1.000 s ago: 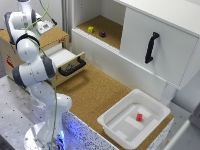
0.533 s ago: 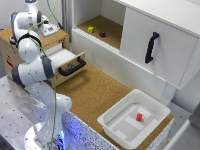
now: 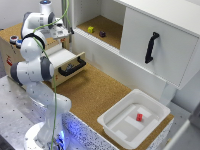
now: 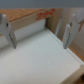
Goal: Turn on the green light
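Arm swung toward the exterior view's right since earlier frames; gripper [image 3: 66, 33] now over open wooden drawer with black handle [image 3: 71, 66], fingers [image 4: 68, 31] spread, empty. Can't spot the green light. Small red block [image 3: 139, 117] in white plastic bin [image 3: 116, 121]

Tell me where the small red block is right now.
The small red block lies inside the white bin at the exterior view's lower right, on the cork surface below the cabinet door's black handle.
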Robot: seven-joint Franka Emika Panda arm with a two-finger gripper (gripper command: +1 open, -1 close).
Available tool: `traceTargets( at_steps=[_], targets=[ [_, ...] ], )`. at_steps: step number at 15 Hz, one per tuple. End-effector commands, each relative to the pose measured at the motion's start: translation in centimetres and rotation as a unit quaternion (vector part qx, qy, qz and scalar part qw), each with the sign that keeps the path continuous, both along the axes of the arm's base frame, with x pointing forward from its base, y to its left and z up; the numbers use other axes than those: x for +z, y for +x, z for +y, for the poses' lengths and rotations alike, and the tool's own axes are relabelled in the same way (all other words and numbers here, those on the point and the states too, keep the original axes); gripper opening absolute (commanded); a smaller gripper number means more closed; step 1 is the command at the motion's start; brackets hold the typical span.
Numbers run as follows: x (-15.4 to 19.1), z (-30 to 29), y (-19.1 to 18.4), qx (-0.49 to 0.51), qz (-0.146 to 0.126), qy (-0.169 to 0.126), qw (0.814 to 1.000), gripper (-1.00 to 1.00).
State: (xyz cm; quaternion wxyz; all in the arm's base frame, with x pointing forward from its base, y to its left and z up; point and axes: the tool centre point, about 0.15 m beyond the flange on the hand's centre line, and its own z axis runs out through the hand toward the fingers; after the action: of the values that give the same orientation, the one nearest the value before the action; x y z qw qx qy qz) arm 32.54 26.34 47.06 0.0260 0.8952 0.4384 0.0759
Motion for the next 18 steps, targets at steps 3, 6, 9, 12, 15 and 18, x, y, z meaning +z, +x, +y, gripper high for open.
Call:
traceTargets(
  at_steps=[3, 6, 9, 12, 15, 18],
  targets=[
    [-1.5, -9.3, 4.1, -0.125, -0.038, 0.059, 0.99, 1.0],
    [-0.3, -11.0, 7.3, -0.219, -0.071, 0.096, 0.968, 1.0],
    [0.3, -10.4, 10.4, -0.284, -0.108, 0.106, 0.947, 1.0],
    [0.5, -8.9, 13.0, -0.339, -0.15, 0.106, 0.923, 1.0],
    [1.2, -7.5, 15.9, -0.378, -0.183, 0.107, 0.901, 1.0],
    [1.7, -5.9, 19.9, -0.408, -0.202, 0.104, 0.884, 1.0]
  ],
)
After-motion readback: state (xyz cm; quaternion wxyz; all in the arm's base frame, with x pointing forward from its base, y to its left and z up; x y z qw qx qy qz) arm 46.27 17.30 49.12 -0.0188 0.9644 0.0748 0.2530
